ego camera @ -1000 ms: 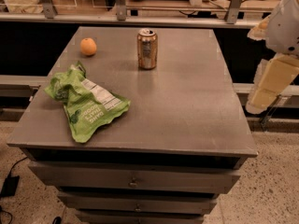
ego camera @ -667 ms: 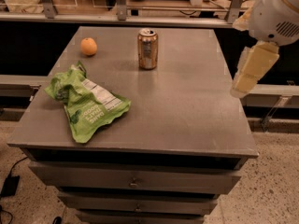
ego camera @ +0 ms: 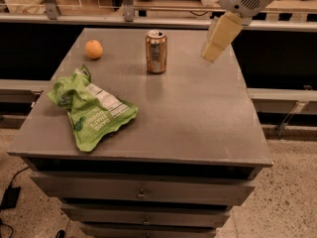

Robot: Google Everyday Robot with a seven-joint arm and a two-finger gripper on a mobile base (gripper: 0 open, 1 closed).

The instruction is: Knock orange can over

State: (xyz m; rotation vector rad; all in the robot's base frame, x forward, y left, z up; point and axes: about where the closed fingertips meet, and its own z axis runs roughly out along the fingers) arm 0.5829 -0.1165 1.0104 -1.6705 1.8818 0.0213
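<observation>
The orange can stands upright on the grey table, near its far middle. It is shiny copper-orange with a silver pull-tab top. My gripper hangs from the white arm at the upper right, above the table's far right part. It is to the right of the can, higher than it, and apart from it by about a can's height.
A round orange fruit lies at the far left of the table. A crumpled green chip bag lies at the front left. The table has drawers below its front edge. A rail and dark shelving run behind the table.
The arm has swung in from the right edge of the view, up and to the left, bringing the gripper over the table and closer to the can. The can has not moved.
</observation>
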